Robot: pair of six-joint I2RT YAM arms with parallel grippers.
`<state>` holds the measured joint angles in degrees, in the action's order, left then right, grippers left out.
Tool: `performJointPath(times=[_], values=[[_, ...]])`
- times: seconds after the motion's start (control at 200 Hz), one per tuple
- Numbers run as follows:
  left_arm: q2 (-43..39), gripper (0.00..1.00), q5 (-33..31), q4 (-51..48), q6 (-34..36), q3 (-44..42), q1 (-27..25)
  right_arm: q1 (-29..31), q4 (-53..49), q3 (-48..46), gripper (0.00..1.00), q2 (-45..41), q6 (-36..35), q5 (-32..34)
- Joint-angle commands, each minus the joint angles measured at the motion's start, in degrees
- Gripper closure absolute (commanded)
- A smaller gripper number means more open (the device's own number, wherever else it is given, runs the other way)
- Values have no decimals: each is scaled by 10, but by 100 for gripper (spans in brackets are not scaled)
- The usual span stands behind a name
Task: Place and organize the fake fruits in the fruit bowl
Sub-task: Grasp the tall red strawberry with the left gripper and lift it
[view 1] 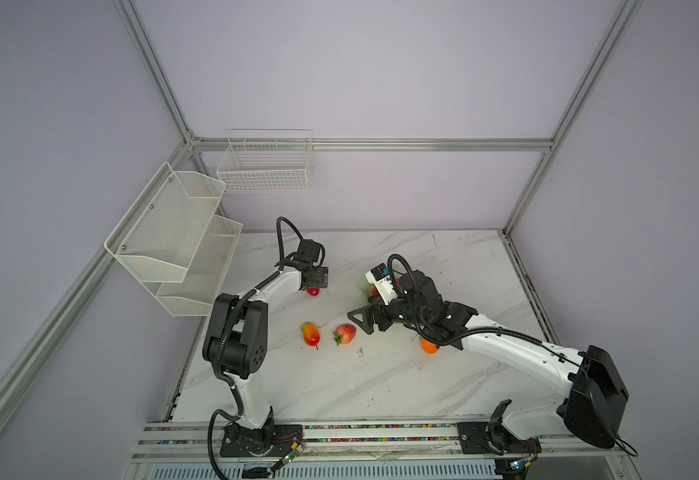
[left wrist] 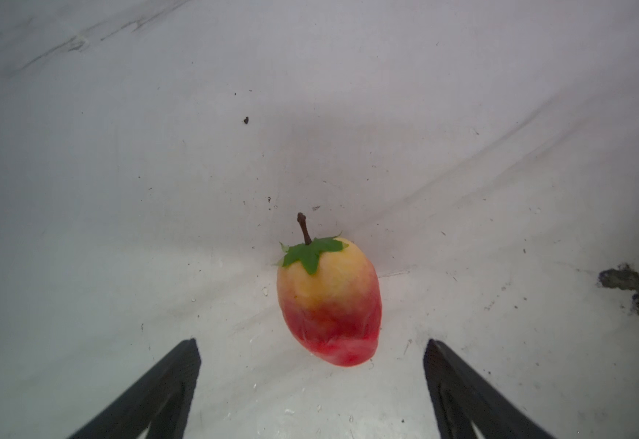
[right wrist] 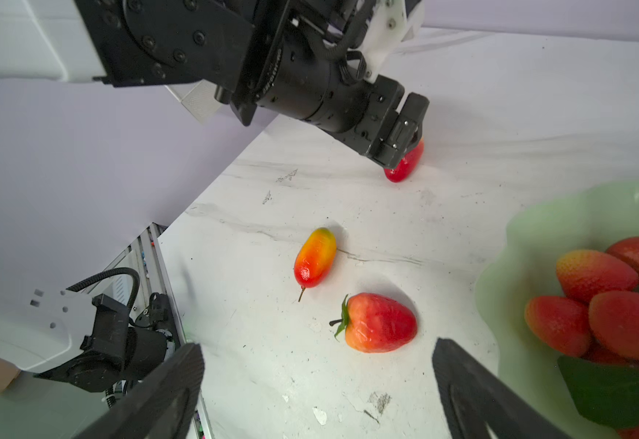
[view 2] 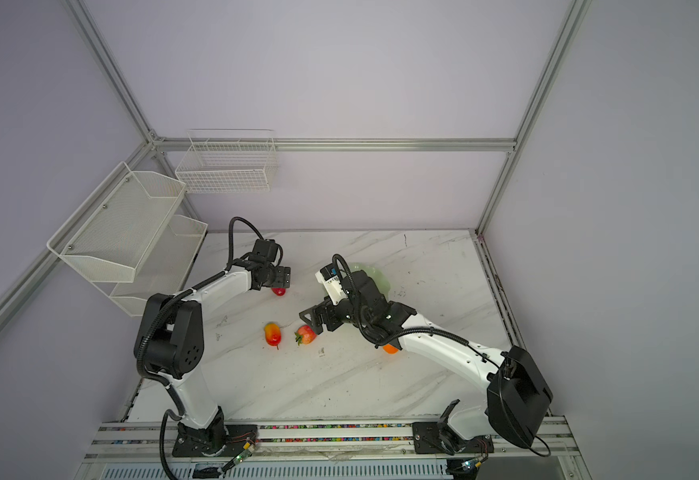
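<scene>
Hovering well left of the fruit bowl (right wrist: 515, 243), the left gripper (left wrist: 311, 342) holds nothing, jaws spread wide either side of a yellow-red strawberry (left wrist: 327, 300) whose stem points away from it. Nearer the front lie the oblong fruit (view 1: 311, 334), long axis aimed past the bowl, stem end farther from it, and a red strawberry (view 1: 345, 333), tip toward it. Beside the bowl the right gripper (right wrist: 317, 344) is spread wide too, empty. The orange (view 1: 428, 347) sits near the bowl.

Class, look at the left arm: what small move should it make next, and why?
Probably ease the left gripper forward and close: its jaws stand open, and the strawberry lies ungripped on the table, mostly just ahead of them.
</scene>
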<state>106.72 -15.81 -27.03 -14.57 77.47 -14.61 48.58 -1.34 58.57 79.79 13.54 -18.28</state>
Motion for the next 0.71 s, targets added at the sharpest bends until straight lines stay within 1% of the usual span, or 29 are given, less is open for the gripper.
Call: performJointPath(times=[0.0, 0.08, 0.205, 0.355, 0.505, 0.575, 0.66, 0.7], values=[[19, 12, 2, 15, -61, 60, 9, 7, 36, -5, 3, -28, 15, 3], [34, 16, 14, 17, -78, 67, 11, 8, 28, -8, 3, -37, 12, 9], [48, 18, 21, 16, -98, 65, 12, 7, 30, -17, 3, -52, 10, 22], [67, 19, 24, 41, -104, 65, 13, 7, 35, -25, 3, -48, 16, 19], [89, 24, 29, 51, -113, 79, 13, 8, 31, -23, 3, -45, 17, 21], [96, 29, 31, 51, -119, 84, 14, 8, 29, -26, 3, -47, 17, 26], [93, 40, 38, 54, -121, 84, 14, 8, 30, -32, 3, -51, 18, 32], [87, 43, 46, 59, -120, 80, 14, 8, 28, -34, 3, -53, 18, 36]])
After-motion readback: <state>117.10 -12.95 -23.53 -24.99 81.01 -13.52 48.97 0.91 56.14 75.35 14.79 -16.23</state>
